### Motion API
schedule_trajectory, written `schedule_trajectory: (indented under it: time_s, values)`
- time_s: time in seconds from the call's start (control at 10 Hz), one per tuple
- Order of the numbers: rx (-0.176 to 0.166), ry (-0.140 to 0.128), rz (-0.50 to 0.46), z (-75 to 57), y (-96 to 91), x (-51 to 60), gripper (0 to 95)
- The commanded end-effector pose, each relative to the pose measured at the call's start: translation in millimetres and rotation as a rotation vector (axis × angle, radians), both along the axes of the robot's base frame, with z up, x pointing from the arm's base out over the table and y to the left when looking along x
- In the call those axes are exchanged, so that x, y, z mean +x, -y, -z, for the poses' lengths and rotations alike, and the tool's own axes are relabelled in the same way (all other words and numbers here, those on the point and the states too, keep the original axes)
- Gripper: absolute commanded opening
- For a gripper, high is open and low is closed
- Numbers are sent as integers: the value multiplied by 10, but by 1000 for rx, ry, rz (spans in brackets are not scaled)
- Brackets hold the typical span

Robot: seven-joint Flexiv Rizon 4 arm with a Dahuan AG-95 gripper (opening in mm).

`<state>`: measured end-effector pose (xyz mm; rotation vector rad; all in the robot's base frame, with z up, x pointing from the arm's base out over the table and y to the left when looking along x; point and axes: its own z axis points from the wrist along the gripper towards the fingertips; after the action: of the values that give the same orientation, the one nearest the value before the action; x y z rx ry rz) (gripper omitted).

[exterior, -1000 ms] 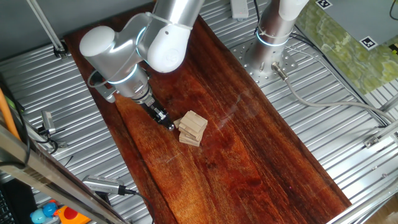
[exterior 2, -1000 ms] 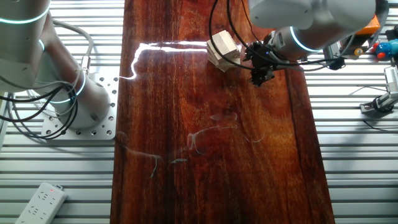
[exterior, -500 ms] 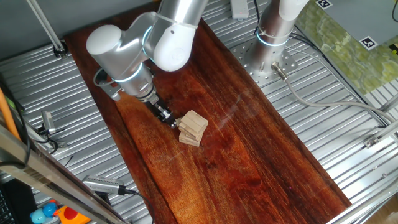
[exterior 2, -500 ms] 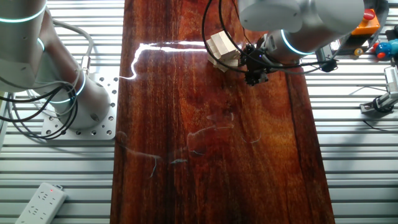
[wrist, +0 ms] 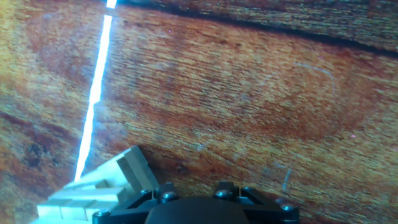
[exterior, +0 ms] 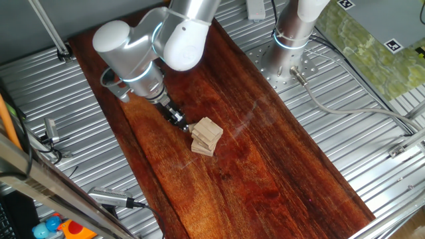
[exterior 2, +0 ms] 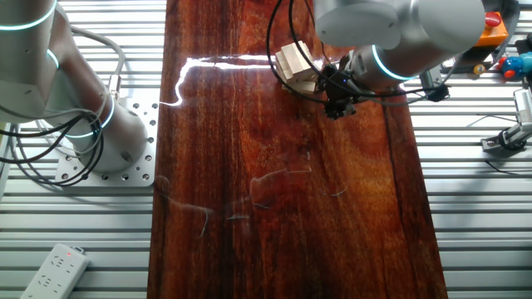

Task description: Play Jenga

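Now the Jenga [exterior: 206,136] stack stands on the dark wooden tabletop [exterior: 265,166], with the jaws [exterior: 180,123] low at about its ten o'clock, just beside it; whether they are parted cannot be told

**Surroundings, off-task items**

Worktop [exterior: 265,172]: dark reddish wood plank, glossy, a bright streak of glare across it in the other fixed view and in the hand view. Faint pale scuffs [exterior 2: 274,178] near mid-plank.

Ribbed metal decking [exterior: 345,86] flanks the plank on both long sides.

Power strip [exterior 2: 54,270], white, lies on the decking at one corner.

Grey cable [exterior: 332,106] curves over the decking; black cables [exterior 2: 37,141] loop on the decking.

Green patterned mat [exterior: 372,50] with black-and-white marker tags [exterior: 394,46], beyond the decking.

Orange and blue bits [exterior 2: 509,60] at the frame edge; too small to identify.
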<state>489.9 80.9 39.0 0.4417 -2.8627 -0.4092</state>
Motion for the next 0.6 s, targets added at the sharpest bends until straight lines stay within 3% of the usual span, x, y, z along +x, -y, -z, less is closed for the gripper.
schedule_trajectory:
  time_s: [0.1, 0.3, 0.5, 0.6]
  values:
    - [-1, -1, -2, -15, 13, -18, 380]
    - [3, 13, -9, -10, 27, -12, 380]
    - [2, 22, -31, -21, 23, 74, 380]
    - [2, 20, -29, -48, 12, 168, 380]
